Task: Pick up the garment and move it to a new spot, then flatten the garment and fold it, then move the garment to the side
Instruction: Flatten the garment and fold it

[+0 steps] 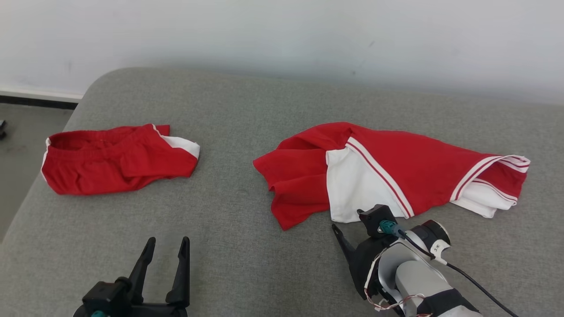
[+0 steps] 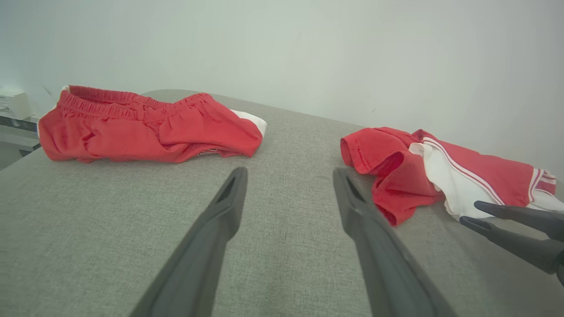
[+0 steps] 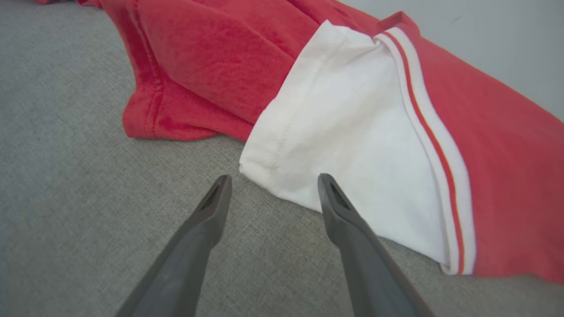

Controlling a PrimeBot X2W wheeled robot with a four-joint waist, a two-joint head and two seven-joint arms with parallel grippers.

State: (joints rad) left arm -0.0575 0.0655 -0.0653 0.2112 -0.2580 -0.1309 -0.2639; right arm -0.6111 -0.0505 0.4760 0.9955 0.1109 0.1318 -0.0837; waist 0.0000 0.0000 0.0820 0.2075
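Sticker [image 1: 436, 248] on right wrist reads 3; right pincer [image 3: 271, 181] spread, empty, tips at white panel of red-and-white garment [image 1: 396, 167]; left pincer [image 1: 168, 243] spread over grey cushion [image 1: 246, 264].

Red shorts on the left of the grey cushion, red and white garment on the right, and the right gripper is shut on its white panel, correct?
No: the right gripper is open, not shut. The right wrist view shows its fingers apart at the edge of the white panel, gripping nothing. The rest holds: red shorts left, red and white garment right, on the grey cushion.
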